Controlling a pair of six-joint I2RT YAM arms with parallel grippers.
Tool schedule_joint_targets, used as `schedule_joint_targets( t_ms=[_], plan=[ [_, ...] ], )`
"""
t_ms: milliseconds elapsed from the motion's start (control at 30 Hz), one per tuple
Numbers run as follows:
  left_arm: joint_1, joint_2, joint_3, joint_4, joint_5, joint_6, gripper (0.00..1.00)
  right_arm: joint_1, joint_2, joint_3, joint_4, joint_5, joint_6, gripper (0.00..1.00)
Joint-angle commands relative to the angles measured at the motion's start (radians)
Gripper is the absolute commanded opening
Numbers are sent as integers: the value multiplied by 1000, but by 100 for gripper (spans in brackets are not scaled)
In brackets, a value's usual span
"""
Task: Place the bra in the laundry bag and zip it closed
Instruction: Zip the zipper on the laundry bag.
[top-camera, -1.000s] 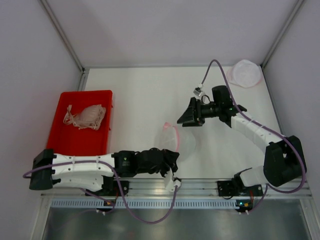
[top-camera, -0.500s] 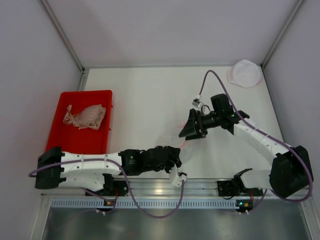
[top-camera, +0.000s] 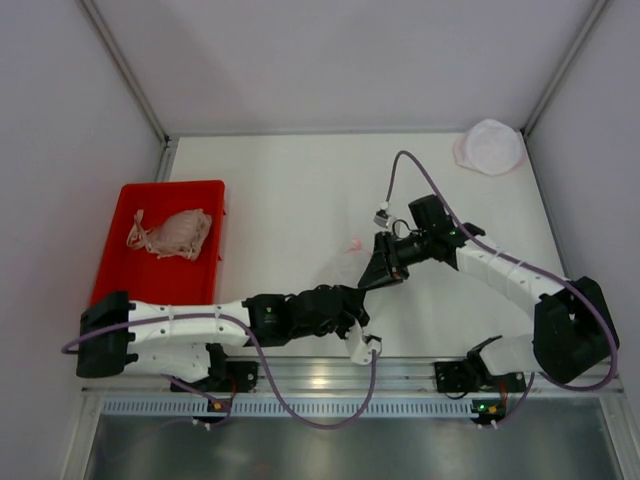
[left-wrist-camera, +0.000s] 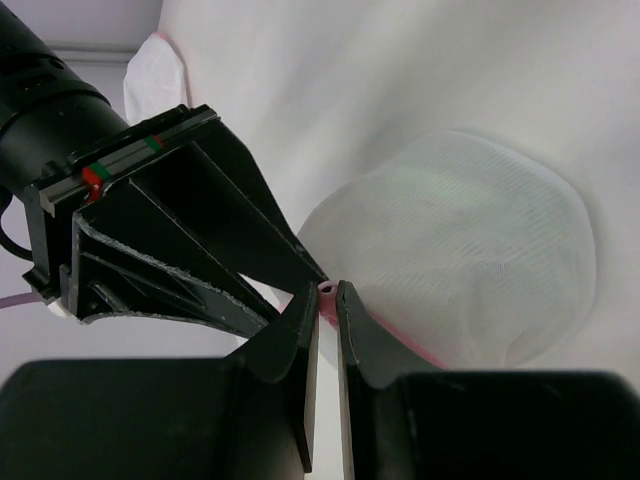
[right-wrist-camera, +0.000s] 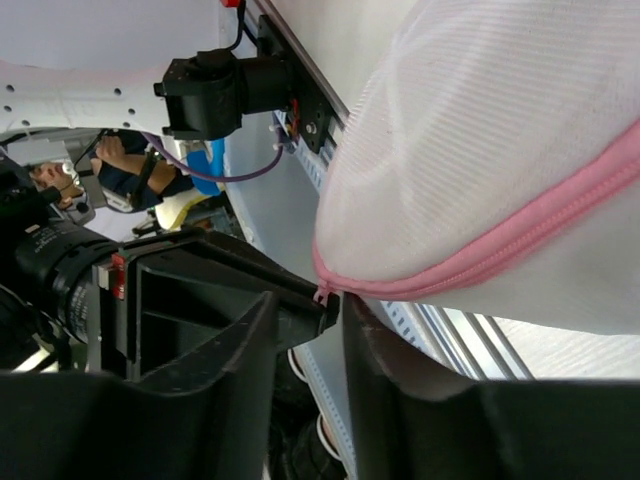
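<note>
The laundry bag (left-wrist-camera: 470, 250) is white mesh with a pink zipper (right-wrist-camera: 540, 225), and only a faint pink trace of it shows in the top view. My left gripper (left-wrist-camera: 328, 290) is shut on the bag's pink edge near the front middle of the table. My right gripper (right-wrist-camera: 312, 305) meets it tip to tip from the right (top-camera: 372, 280). Its jaws stand close around the small zip pull (right-wrist-camera: 325, 293). A narrow gap still shows, so a pinch is unclear. The bra (top-camera: 172, 232), pale pink, lies bunched in the red bin (top-camera: 120, 270) at the left.
A second white mesh bag (top-camera: 490, 147) lies at the back right corner. Grey walls close the table on three sides. The metal rail (top-camera: 320, 375) with both arm bases runs along the near edge.
My right gripper has come toward the near edge to the left gripper's tips and narrowed its jaws from wide open. The left arm has reached slightly further right with the bag edge.
</note>
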Motion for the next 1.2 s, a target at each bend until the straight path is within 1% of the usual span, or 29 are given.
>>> schedule_joint_targets(
  t_ms=[0, 133, 300, 367, 467, 500, 533, 600, 633, 667, 700, 733, 767, 800, 833, 867, 900, 933, 967, 1000, 1033, 1067, 1100, 1133, 1167],
  plan=[
    [3, -1, 39, 76, -6, -9, 0, 19, 20, 60, -4, 3, -36, 29],
    [3, -16, 33, 74, 3, -8, 0, 16, 59, 139, -56, 24, -99, 0],
    [3, -53, 2, 62, 22, -6, 0, -10, 116, 219, -79, 30, -159, 0],
    [3, -68, -12, 59, 22, -14, 0, -21, 150, 276, -100, 36, -214, 0],
    [3, -79, -19, 50, 6, -27, 0, -44, 197, 362, -167, 20, -297, 0],
    [3, -81, -19, 50, -6, -32, 0, -47, 205, 412, -251, 13, -329, 0],
    [3, -82, -19, 50, -8, -35, 0, -47, 210, 428, -289, 13, -405, 14],
    [3, -91, -13, 50, -5, -51, 0, -50, 188, 439, -376, 19, -497, 38],
    [3, -94, -12, 50, 2, -57, 0, -56, 170, 428, -389, 27, -578, 61],
    [3, -96, -10, 50, 6, -66, 0, -64, 115, 410, -390, 38, -629, 67],
    [3, -105, -9, 50, 14, -67, 0, -90, 80, 364, -381, 49, -662, 70],
    [3, -111, -10, 50, 34, -69, 0, -111, 6, 338, -341, 58, -717, 74],
    [3, -119, -16, 50, 46, -69, 0, -134, -34, 309, -314, 53, -746, 75],
    [3, -137, -24, 50, 60, -69, 0, -195, -74, 246, -276, 46, -783, 77],
    [3, -143, -30, 15, 80, -64, 0, -232, -158, 212, -211, 20, -897, 78],
    [3, -151, -33, 11, 89, -67, 0, -261, -205, 174, -174, 3, -976, 79],
    [5, -159, -38, 8, 97, -64, 0, -313, -255, 90, -147, -11, -1066, 79],
    [5, -163, -41, 8, 101, -63, 0, -328, -351, 45, -122, -34, -1260, 80],
    [5, -165, -42, 8, 112, -60, 0, -334, -397, 0, -91, -37, -1364, 80],
    [6, -166, -41, 10, 117, -58, 0, -332, -436, -85, -74, -72, -1526, 80],
    [6, -166, -39, 8, 121, -52, 0, -332, -503, -124, -48, -92, -1583, 80],
    [8, -166, -41, 8, 126, -46, 0, -329, -529, -156, -37, -118, -1652, 79],
    [8, -168, -44, 7, 135, -40, 0, -323, -549, -207, -50, -147, -1740, 79],
    [8, -170, -47, 8, 138, -26, 0, -317, -584, -228, -48, -184, -1874, 79],
    [8, -170, -48, 10, 141, -23, 0, -308, -597, -250, -27, -194, -1891, 78]
  ],
)
